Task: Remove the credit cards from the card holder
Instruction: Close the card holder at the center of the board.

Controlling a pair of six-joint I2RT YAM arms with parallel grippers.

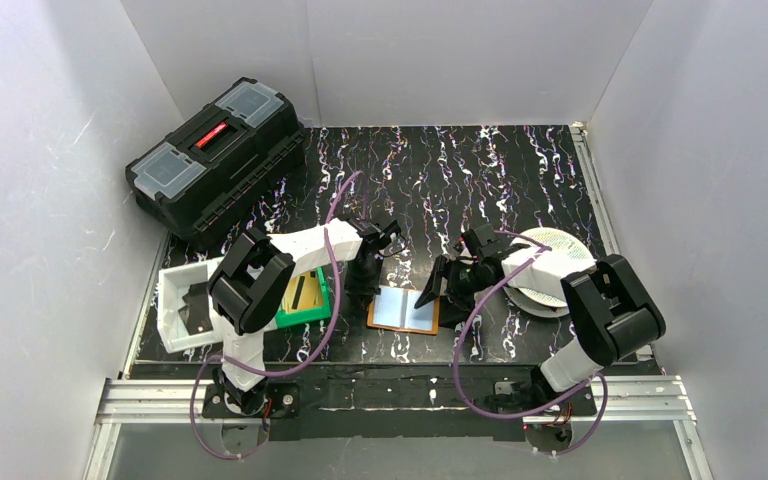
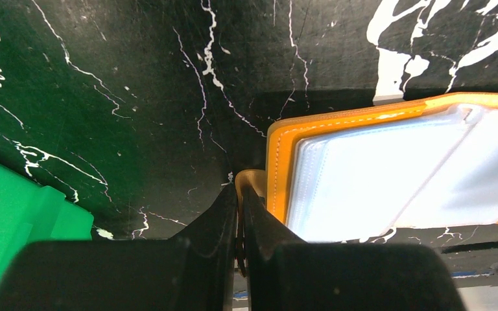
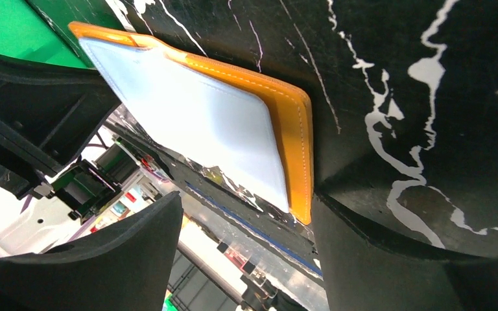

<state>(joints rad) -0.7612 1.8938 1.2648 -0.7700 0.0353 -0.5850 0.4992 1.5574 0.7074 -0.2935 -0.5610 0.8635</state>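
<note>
Wallet-style card holder lies opened flat on the black, white-veined bench, at the near middle between my two arms. Its cover is orange-tan with pale stitching along the border. The inside is lined with silvery-clear pockets that show as a bluish-white sheet in both wrist views.

My left gripper sits at the holder's left edge. Its fingers are pressed together, pinching a thin tan lip with a rounded corner that sticks out there. That lip touches the orange border, and I cannot tell for sure whether it is cover or something tucked under it.

My right gripper is at the holder's right side with its fingers spread wide. The holder's stitched right corner shows between them, and they grip nothing.

Just left of the holder stands a green bin, with a white tray beyond it. A round white disc lies on the right, partly under my right arm. A black toolbox is at the far left.
</note>
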